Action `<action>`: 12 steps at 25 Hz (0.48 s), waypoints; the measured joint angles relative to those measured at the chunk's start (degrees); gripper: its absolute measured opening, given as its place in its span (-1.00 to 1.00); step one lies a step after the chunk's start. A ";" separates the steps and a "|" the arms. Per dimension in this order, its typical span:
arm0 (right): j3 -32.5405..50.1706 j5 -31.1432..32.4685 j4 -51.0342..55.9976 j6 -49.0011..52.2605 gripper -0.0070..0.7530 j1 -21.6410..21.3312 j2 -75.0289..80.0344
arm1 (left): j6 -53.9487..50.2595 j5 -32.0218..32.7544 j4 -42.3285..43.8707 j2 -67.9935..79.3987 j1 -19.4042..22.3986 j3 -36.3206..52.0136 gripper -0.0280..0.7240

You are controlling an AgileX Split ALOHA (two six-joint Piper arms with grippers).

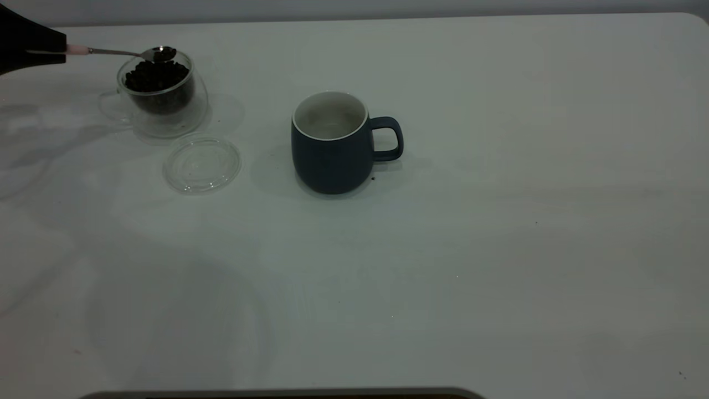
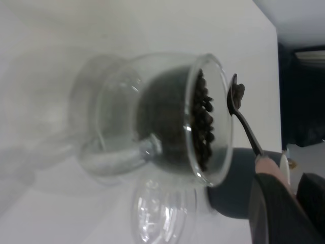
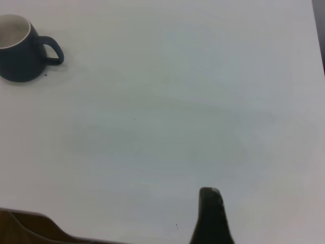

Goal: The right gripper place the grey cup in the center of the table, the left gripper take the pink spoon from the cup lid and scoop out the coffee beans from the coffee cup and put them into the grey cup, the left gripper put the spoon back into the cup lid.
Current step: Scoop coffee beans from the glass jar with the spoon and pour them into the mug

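**Spoon loaded above the coffee cup**

Bare tabletop [image 1: 498, 277] fills the exterior view's foreground. Behind it, your grey cup [image 1: 331, 143] stands central, the empty cup lid [image 1: 201, 163] left of it. At far left your left gripper [image 1: 58, 50] clamps the pink spoon [image 1: 127, 52] over the coffee cup [image 1: 158, 94].

Left wrist view: coffee beans [image 2: 203, 119] heaped; one or two sit in the spoon's bowl. Tilt could spill them in transit.

Right wrist view: the right gripper [image 3: 210, 216] is well apart from the grey cup; opening unclear.

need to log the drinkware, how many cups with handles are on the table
2. The clear double-walled glass coffee cup, full of dark coffee beans, stands at the table's far left. The dark blue-grey ceramic mug stands near the centre, empty, handle pointing right. None seem hidden.
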 joint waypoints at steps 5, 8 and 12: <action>0.00 0.00 0.00 0.00 0.57 0.00 0.00 | 0.94 -0.02 -0.06 -1.39 0.00 3.70 -0.61; 0.00 0.00 0.00 0.00 0.57 0.00 0.00 | 1.69 -0.02 -0.25 -2.44 0.00 6.29 -0.61; 0.00 0.00 0.00 0.00 0.57 0.00 0.00 | 3.09 -0.02 -1.68 -4.63 -0.05 9.38 -0.61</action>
